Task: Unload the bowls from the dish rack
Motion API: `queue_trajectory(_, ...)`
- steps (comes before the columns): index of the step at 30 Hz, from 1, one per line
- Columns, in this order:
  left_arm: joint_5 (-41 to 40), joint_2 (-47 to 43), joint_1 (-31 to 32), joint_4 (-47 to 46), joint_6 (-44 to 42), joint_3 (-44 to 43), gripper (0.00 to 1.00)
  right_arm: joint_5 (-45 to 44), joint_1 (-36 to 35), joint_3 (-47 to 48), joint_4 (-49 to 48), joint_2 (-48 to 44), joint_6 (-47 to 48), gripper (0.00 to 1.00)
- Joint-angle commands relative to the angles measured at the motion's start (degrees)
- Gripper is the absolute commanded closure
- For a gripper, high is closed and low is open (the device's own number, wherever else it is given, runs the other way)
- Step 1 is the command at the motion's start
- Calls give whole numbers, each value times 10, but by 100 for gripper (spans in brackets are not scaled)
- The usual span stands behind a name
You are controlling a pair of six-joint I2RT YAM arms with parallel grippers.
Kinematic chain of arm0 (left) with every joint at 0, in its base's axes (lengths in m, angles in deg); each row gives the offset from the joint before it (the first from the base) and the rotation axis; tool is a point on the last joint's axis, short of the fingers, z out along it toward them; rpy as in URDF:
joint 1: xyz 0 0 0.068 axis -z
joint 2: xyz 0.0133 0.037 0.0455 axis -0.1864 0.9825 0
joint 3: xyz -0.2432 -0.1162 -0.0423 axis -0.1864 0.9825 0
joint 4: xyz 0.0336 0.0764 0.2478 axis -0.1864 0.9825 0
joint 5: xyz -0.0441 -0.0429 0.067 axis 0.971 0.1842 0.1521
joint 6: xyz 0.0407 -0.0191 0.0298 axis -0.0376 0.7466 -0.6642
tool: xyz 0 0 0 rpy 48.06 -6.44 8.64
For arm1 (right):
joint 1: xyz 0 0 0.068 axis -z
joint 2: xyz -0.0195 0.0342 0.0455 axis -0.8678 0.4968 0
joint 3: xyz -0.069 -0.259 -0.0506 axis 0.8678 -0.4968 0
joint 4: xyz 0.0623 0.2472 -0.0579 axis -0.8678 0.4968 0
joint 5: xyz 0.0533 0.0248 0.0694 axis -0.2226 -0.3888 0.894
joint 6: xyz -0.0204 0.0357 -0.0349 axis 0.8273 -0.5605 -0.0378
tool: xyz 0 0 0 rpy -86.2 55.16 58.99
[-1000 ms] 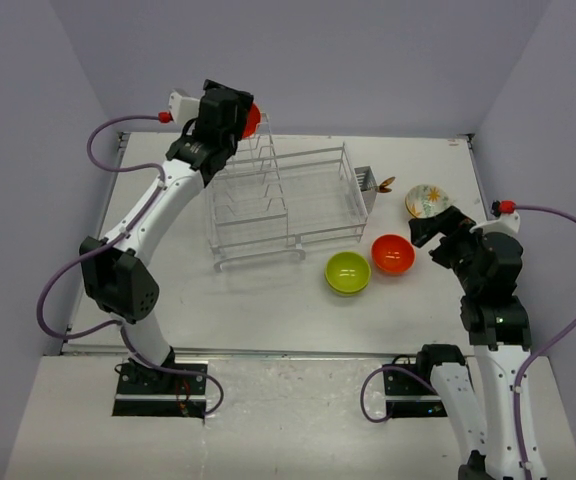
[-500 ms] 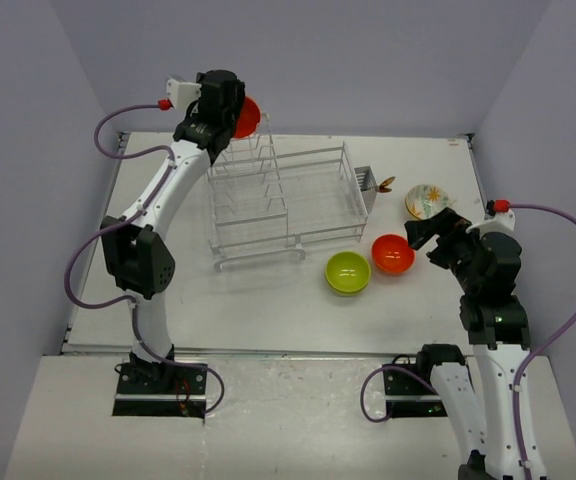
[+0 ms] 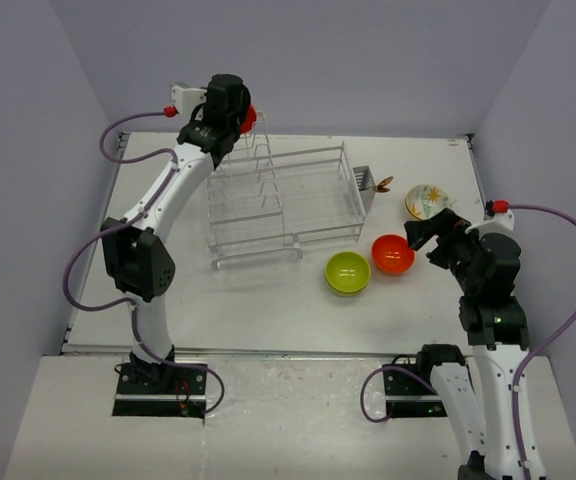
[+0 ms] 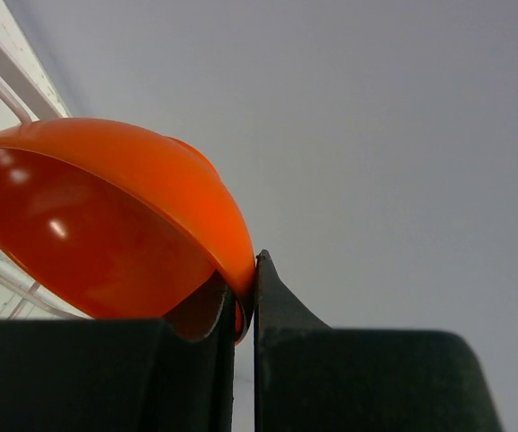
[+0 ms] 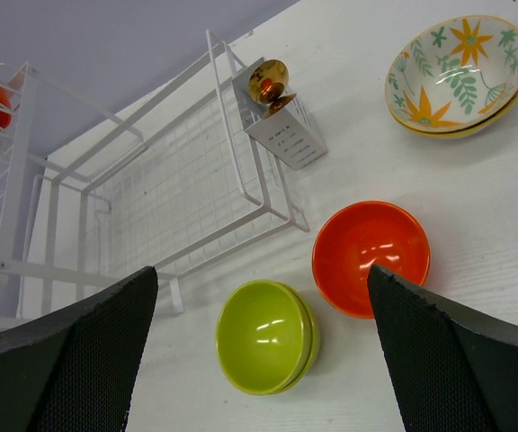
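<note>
Top view: my left hand is up over the taller slotted end of the large white wire dish rack, at the far left of the white desk.

Left wrist view: the left hand is clamped on the rim of a plain orange-red round bowl, one finger inside the rim and one outside. The bowl is tilted with its hollow facing the camera. Rack wires show behind it, and I cannot tell from here whether it touches them.

Right wrist view: my right hand hangs over the desk with its fingers wide apart and nothing between them. Below it, off the rack's right end, three bowls sit upright on the desk. A plain lime-green bowl is just beside a second orange-red bowl. A whitish bowl with a yellow-orange flower pattern sits farther back. The green and flowered ones may each be stacked pairs. The small white cutlery basket on the rack's end holds a gold-coloured utensil.
</note>
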Motion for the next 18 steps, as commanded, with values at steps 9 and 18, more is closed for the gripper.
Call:
queue_trajectory(9,-36,-85,14,-84,-31,47,100,16,2,2,-19,-1,13,1)
queue_trajectory(18,-1,-120,24,-210,-86,102,100,25,2,4,-18,-1,17,1)
